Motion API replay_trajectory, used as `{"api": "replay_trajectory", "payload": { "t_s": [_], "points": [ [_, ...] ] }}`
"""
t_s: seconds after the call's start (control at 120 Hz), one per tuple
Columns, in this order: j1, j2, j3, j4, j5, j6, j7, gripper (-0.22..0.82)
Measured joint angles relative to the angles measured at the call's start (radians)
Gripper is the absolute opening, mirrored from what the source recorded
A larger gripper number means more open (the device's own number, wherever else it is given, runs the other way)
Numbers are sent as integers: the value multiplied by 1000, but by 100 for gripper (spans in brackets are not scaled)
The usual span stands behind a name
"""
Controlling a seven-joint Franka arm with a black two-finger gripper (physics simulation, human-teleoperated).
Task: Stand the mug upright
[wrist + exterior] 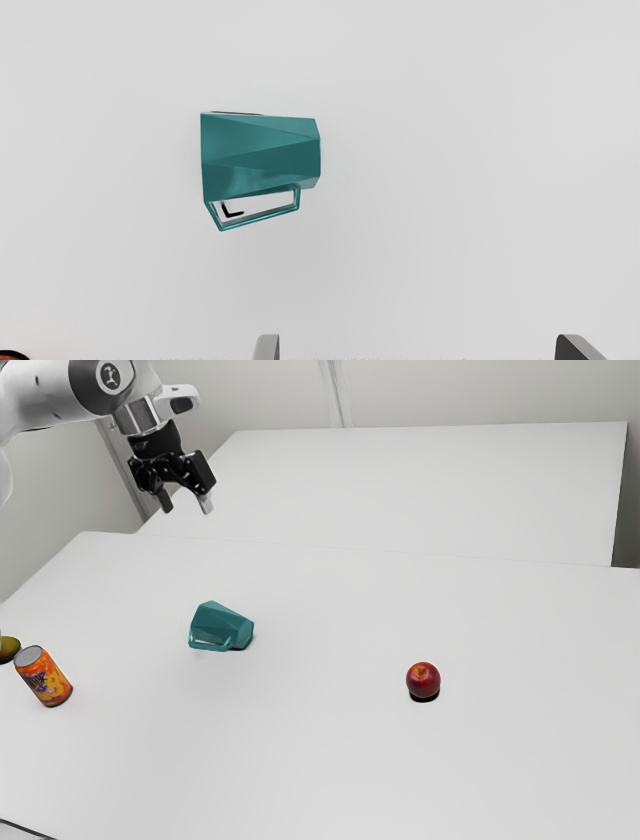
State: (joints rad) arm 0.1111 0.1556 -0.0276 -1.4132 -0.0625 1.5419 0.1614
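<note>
Holds the gripper (187, 509) spread wide, high above the white table (300, 780). Sees the teal mug (220, 627) on its side, nearer than the red fruit (423, 679) to the table edge at the exterior view's left, and the orange can (44, 678) even nearer to that edge.
</note>
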Motion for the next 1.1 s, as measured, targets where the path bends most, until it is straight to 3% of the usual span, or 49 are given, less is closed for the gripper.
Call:
{"api": "replay_trajectory", "payload": {
  "t_s": [0.442,0.717,1.1],
  "points": [
    [0,0,8,-38,-12,-2,-1,60],
    [10,-1,220,-102,-243,-4,107,60],
    [161,243,261,-111,-548,4,386,60]
  ]
}}
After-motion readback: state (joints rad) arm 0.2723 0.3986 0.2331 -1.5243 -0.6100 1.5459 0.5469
